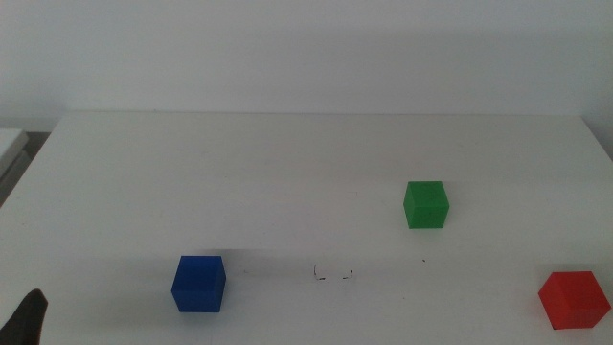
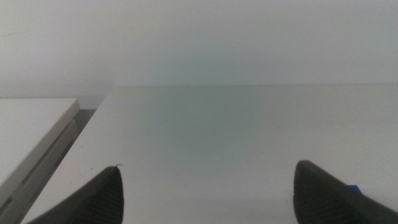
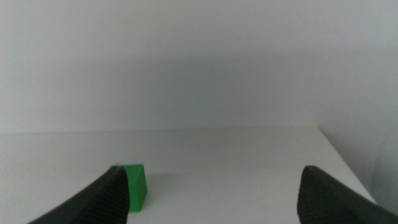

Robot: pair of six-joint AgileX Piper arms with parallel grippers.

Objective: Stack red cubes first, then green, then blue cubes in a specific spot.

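The pair of tiny black corner-like pen marks (image 1: 333, 274) sat on the white desk (image 1: 287, 172) with bare white between them. The small matte deep-blue cube (image 1: 199, 283) lay to the left of those marks, the small matte bright-green cube (image 1: 425, 204) beyond them to the right, and the small matte bright-red cube (image 1: 573, 299) far to their right, near the desk's front edge (all three well apart). The left hand (image 2: 205, 193) waited left of the blue cube, its dark jaws spread wide, holding nothing. The right hand (image 3: 214, 193) was likewise spread wide and empty, with the green cube showing beside one jaw.
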